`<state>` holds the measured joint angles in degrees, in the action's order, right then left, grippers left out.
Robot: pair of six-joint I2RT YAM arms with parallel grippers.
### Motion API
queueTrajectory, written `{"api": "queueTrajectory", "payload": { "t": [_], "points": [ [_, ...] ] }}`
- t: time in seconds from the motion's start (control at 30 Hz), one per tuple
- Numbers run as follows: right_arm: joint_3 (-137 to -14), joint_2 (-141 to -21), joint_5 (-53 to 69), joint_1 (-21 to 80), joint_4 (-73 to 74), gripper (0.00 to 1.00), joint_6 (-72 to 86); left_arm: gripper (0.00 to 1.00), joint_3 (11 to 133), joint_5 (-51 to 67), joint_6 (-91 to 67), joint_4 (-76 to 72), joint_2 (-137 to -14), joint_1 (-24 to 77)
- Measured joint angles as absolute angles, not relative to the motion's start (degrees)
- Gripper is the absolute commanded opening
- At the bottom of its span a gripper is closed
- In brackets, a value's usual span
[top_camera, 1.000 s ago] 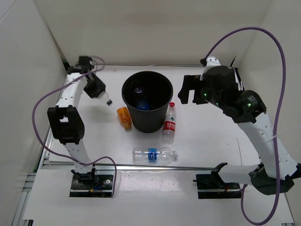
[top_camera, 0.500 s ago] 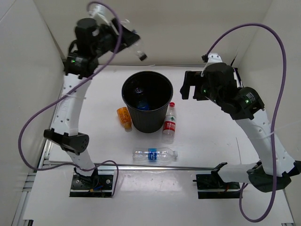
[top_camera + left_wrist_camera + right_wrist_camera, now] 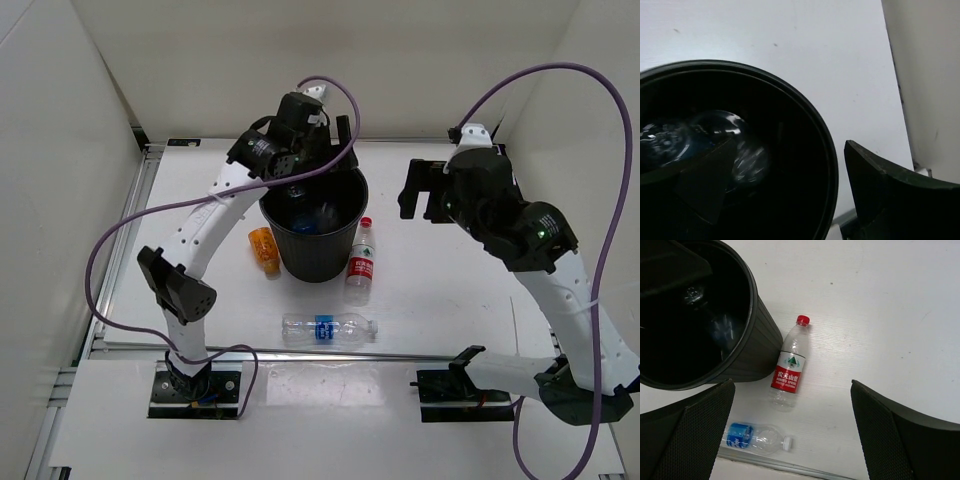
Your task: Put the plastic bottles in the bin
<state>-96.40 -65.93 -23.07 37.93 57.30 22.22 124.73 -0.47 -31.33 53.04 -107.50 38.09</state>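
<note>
The black bin (image 3: 316,262) stands mid-table with clear bottles (image 3: 318,217) lying inside. My left gripper (image 3: 326,150) hangs over its far rim, open, nothing between its fingers. In the left wrist view the bin's rim (image 3: 826,150) curves under the gripper (image 3: 790,150), with shiny bottles (image 3: 715,135) at the bottom. A stubby orange bottle (image 3: 264,249) lies left of the bin. A red-label bottle (image 3: 361,262) lies against its right side, and a blue-label bottle (image 3: 328,328) lies nearer the front. My right gripper (image 3: 416,190) is open, high to the bin's right.
White walls close the table on the left, back and right. A metal rail (image 3: 300,353) runs along the front edge, just past the blue-label bottle. The right wrist view shows the red-label bottle (image 3: 790,367), the blue-label bottle (image 3: 755,437) and the bin's wall (image 3: 757,350).
My left arm swung from high at the back left to over the bin. Its gripper opened, and the dark-capped bottle it held is gone from it. The right arm shifted slightly right.
</note>
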Motion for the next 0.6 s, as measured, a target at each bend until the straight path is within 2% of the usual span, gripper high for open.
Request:
{"api": "queueTrajectory", "payload": {
  "t": [0.17, 0.27, 0.43, 0.6],
  "points": [
    [-94.13, -65.93, -24.25, 37.93, 57.28, 1.0, 22.59, 1.0, 128.62, -8.16, -29.71, 55.61, -106.94, 37.6],
    [-92.97, -66.22, -25.15, 37.93, 57.56, 1.0, 23.31, 1.0, 126.56, -14.41, -30.98, 56.82, -103.9, 36.82],
    [-92.79, -67.46, -25.8, 37.93, 58.41, 1.0, 24.27, 1.0, 104.14, -18.61, -37.19, 56.8, -89.56, 27.0],
    [-92.82, -68.51, -25.74, 37.93, 58.61, 1.0, 24.67, 1.0, 81.8, -12.27, -41.69, 52.86, -83.24, 11.55]
  ]
}}
